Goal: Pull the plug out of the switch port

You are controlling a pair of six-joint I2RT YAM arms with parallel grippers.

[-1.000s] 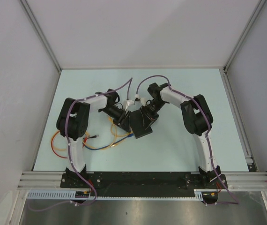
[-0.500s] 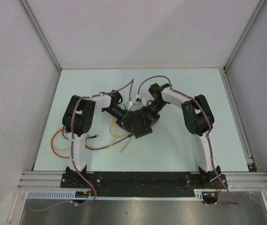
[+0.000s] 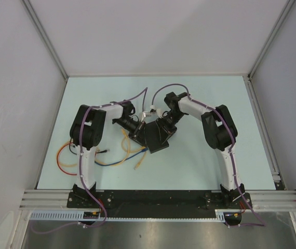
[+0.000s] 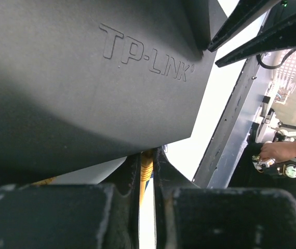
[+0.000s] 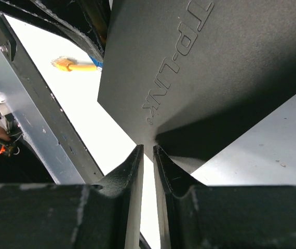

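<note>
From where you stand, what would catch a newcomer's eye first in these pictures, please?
The black switch in the middle of the table, its TP-LINK lettering filling both wrist views, stands out first. The right hand is nearly shut over its corner, while the left hand is closed on a yellow plug at its edge. Loose coloured cables sprawl to its left.

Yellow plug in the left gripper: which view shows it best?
Left wrist. There the yellow plug sits pinched between the fingers of the left gripper, just under the edge of the switch. Top external hides it behind the gripper and switch. Right wrist shows the switch's lettered face but not this plug.
</note>
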